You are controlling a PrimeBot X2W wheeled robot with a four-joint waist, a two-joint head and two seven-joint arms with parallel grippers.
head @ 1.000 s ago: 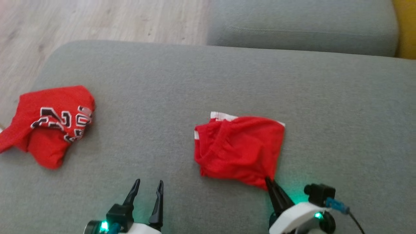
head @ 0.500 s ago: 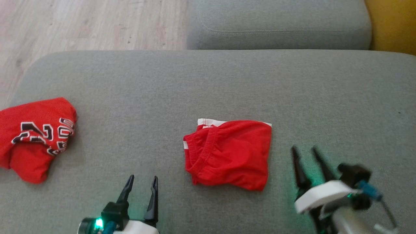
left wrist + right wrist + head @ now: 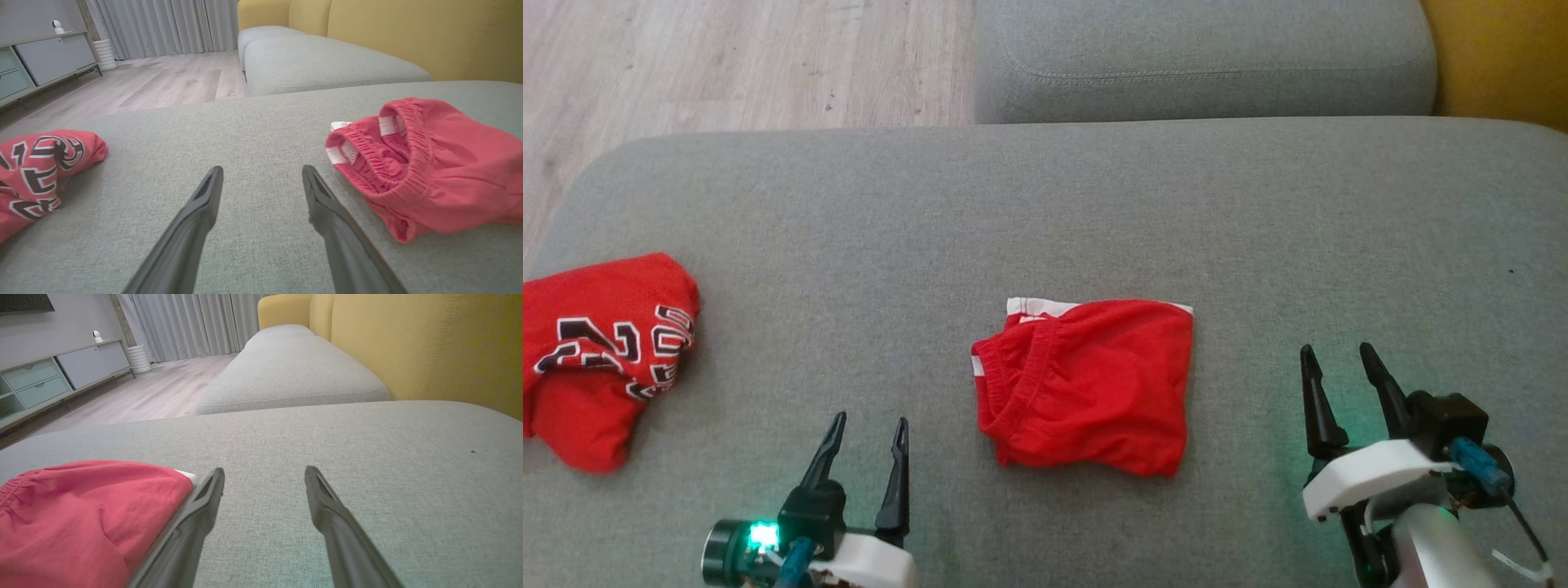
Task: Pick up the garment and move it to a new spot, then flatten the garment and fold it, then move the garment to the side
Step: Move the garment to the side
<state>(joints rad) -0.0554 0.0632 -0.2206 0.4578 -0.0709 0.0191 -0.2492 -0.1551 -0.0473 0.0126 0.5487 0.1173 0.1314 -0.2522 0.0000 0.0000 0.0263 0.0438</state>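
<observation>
The garment (image 3: 1086,384), red shorts with white trim and an elastic waistband, lies folded into a rough square on the grey cushion (image 3: 1045,212). It shows at the right of the left wrist view (image 3: 425,163) and at the lower left of the right wrist view (image 3: 81,514). My right gripper (image 3: 1336,357) stands open to the right of the shorts, apart from them, with nothing between its fingers (image 3: 192,514). My left gripper (image 3: 866,425) is open near the front edge, left of the shorts, over bare cushion.
A second red garment with black and white lettering (image 3: 596,351) lies crumpled at the cushion's left edge, also in the left wrist view (image 3: 36,175). Another grey cushion (image 3: 1201,57) sits behind, a yellow backrest (image 3: 429,343) to the right, wooden floor (image 3: 727,65) to the left.
My right gripper let go of the shorts' near right corner, opened, and drew back to the right. The corner dropped flat. The camera shifted, so the whole picture slid left.
</observation>
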